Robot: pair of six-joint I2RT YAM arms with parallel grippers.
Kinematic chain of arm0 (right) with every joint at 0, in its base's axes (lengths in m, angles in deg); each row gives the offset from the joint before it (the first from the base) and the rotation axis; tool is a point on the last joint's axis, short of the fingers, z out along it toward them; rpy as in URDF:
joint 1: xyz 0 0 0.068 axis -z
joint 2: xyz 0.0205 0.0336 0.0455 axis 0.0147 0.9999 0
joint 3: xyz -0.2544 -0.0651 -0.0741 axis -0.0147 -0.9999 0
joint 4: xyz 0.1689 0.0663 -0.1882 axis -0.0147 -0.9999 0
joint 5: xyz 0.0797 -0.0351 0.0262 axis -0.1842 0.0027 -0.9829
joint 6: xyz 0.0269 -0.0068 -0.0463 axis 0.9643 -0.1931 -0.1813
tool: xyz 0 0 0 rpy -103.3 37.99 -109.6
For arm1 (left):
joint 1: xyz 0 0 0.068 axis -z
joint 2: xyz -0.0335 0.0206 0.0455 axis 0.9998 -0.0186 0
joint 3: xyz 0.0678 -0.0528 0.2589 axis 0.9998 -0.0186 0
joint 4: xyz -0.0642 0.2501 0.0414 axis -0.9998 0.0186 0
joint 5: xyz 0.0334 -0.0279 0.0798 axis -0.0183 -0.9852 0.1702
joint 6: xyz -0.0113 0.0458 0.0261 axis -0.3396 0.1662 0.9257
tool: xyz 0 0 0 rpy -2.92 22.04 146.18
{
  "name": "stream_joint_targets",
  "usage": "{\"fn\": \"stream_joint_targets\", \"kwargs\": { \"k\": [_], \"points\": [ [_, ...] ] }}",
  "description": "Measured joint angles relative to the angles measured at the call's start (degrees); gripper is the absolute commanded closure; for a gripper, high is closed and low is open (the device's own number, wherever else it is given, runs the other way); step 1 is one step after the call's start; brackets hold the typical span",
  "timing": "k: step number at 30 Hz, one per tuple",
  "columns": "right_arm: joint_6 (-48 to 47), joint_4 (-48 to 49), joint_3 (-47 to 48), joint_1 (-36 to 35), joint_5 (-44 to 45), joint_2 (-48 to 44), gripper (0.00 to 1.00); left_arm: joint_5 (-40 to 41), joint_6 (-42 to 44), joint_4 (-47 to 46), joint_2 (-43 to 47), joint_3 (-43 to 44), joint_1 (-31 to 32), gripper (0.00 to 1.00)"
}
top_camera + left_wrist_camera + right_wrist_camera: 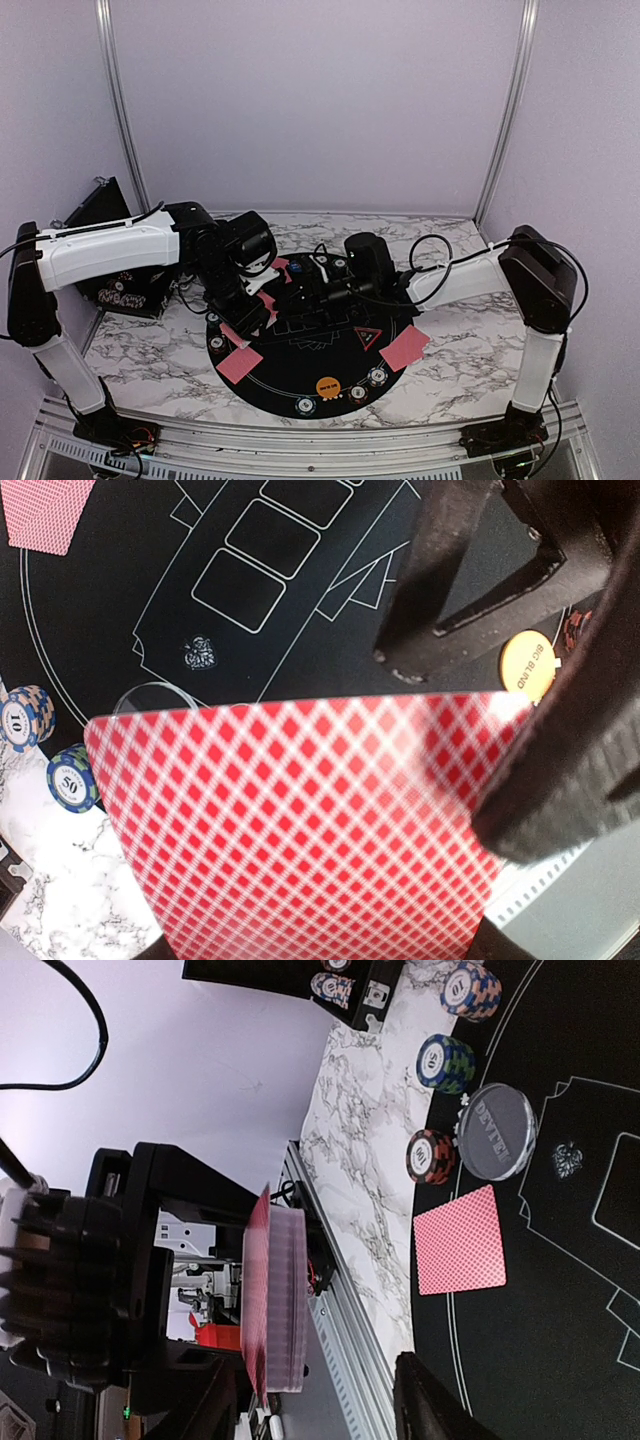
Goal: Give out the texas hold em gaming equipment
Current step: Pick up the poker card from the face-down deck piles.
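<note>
My left gripper (248,292) is shut on a deck of red-backed playing cards (300,830), held above the left part of the black mat (300,375). In the right wrist view the deck (285,1300) shows edge-on, its top card (255,1290) standing slightly proud. My right gripper (305,1370) is open with a finger on each side of the deck; a gap shows on the mat side. Single cards (240,362) (404,347) lie face down at the mat's edge. An orange disc (327,386), a red triangle marker (368,335) and striped chips (357,393) rest on the mat.
A grey dealer disc (497,1130) and chips (432,1155) lie at the mat's edge near a dealt card (460,1240). A black box (120,290) stands at the left. A metal rail (300,440) runs along the near table edge.
</note>
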Motion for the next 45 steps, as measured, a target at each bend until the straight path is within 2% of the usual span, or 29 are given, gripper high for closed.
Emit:
{"fn": "stream_joint_targets", "kwargs": {
  "k": [18,40,45],
  "points": [
    [4.0,5.0,-1.0,0.0,-0.8,-0.5,0.75,0.0,0.0,0.0,0.0,0.0,0.0,0.42],
    [6.3,7.7,-1.1,0.0,-1.8,-0.5,0.88,0.0,0.0,0.0,0.0,0.0,0.0,0.42],
    [7.1,8.8,-1.7,0.0,-2.2,-0.5,0.99,0.0,0.0,0.0,0.0,0.0,0.0,0.42]
  ]
}}
